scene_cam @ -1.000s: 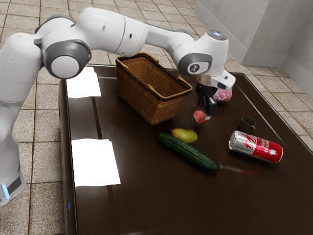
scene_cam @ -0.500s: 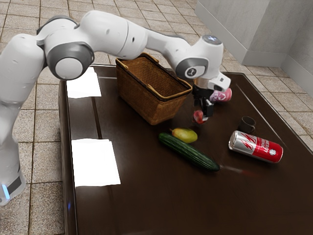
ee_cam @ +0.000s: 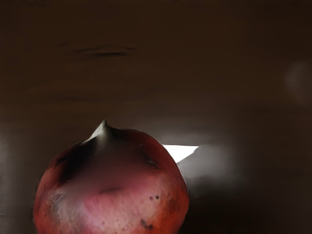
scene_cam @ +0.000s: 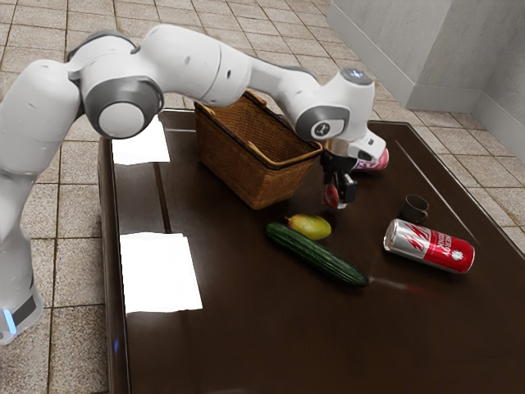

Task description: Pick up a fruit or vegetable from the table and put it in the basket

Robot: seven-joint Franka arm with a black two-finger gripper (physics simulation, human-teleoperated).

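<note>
Brown table [scene_cam: 246, 336], tiled floor [scene_cam: 78, 353], wall [scene_cam: 402, 49], hand [scene_cam: 339, 196] at red produce [scene_cam: 330, 195], opening and hold unclear

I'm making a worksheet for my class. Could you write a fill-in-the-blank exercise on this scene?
1. The cucumber is coloured ____.
2. The soda can beside the dark mug lies on its ____.
3. Between the cucumber and the mango, the one nearer the pincer is the ____.
4. The round produce at the pincer is coloured ____.

Missing words: green; side; mango; red

There are two cans [scene_cam: 429, 246] and one each: basket [scene_cam: 246, 160], mug [scene_cam: 414, 210], cucumber [scene_cam: 316, 255], mango [scene_cam: 310, 226], red produce [ee_cam: 117, 195].
</note>
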